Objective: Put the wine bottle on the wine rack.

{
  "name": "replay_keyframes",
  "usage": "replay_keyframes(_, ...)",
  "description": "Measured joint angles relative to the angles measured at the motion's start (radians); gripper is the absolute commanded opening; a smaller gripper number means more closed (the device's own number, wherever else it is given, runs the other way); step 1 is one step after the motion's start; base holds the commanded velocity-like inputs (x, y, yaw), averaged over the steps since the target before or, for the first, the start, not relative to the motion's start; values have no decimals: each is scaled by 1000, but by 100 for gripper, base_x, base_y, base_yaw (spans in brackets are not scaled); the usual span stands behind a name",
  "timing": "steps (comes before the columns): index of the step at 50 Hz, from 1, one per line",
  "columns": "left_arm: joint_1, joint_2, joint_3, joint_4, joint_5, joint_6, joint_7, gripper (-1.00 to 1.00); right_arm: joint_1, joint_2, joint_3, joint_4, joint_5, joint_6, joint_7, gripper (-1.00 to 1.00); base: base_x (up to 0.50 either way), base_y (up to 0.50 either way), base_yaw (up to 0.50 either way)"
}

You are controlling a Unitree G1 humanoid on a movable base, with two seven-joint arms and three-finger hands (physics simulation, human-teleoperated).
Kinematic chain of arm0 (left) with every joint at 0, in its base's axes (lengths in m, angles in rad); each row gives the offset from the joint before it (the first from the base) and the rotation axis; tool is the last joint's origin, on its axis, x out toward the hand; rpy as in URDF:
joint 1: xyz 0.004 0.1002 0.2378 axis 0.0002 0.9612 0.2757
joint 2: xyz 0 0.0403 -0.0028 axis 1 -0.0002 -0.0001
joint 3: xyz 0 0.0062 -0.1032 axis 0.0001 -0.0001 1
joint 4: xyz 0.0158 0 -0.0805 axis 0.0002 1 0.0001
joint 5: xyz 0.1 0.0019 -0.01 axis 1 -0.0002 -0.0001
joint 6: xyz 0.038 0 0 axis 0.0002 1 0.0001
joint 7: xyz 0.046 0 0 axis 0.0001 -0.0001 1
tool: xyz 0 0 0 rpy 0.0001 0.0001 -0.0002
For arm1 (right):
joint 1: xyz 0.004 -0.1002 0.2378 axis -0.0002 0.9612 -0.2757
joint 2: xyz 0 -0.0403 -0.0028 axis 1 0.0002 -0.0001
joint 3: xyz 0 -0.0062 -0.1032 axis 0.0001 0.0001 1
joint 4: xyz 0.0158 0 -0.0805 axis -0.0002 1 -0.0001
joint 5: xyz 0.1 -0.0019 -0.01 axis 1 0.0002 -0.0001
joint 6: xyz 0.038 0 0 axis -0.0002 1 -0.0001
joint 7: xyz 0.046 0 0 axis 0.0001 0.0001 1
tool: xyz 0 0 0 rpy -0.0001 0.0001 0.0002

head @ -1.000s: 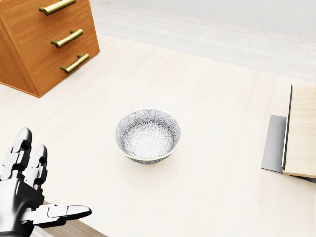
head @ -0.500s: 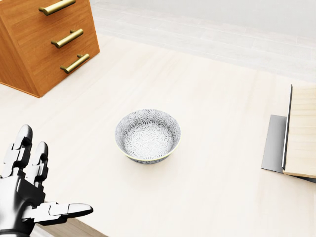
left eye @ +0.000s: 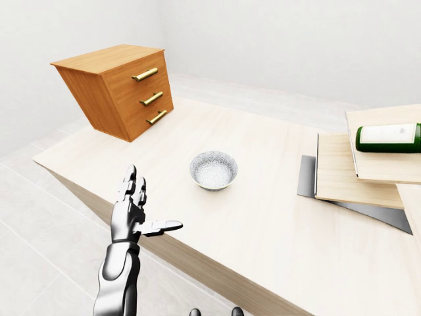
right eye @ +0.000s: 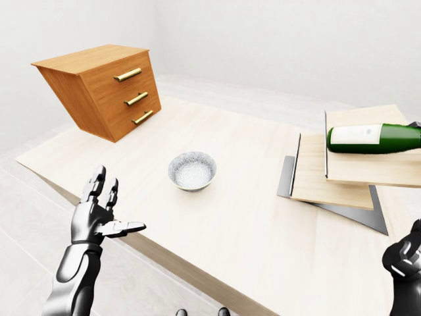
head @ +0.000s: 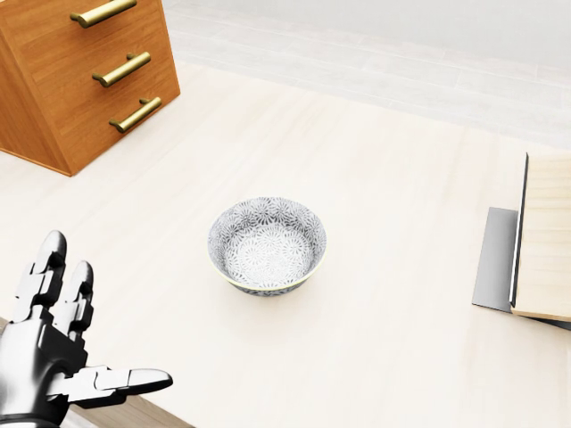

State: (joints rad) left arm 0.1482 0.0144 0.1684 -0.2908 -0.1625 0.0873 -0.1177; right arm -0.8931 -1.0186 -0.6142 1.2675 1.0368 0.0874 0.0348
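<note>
Wine bottle (right eye: 373, 139): green glass with a pale label, lying on its side on the upper tier of the wine rack (right eye: 329, 176), at the right of the right-eye view; its far end runs out of frame.
Wine rack: stepped light-wood slabs on a grey base plate, at the right end of the bench (left eye: 263, 217).
Left hand (left eye: 135, 214): fingers spread open, thumb out sideways, gripping nothing; hovers over the near-left edge of the bench, well apart from the bottle.
Right hand (right eye: 404, 260): only a dark part shows at the lower right edge of the right-eye view; open or closed cannot be told.
Bowl (head: 267, 244): patterned, upright, mid-bench, between the left hand and the rack.
Drawer chest (left eye: 118, 89): wooden, three brass handles, at the far-left corner of the bench.
Task standing: the bottle appears already to rest on the rack.
Risk, rolling: a round bottle on a flat slab with no visible cradle; a nudge from the right hand could roll it off.
Risk, bowl: a left-hand sweep across the bench could strike the bowl.
Risk, unseen: the bottle's neck end is hidden, so its support cannot be judged.
</note>
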Motion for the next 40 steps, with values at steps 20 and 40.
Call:
replay_keyframes(20,-3,2,2,23,-6,0,-1,100,0,-6,85,12,-40,0,18,-5,0,0,0)
replay_keyframes(40,-2,4,2,21,-9,0,-3,100,-11,0,75,13,-25,0,9,100,0,0,0)
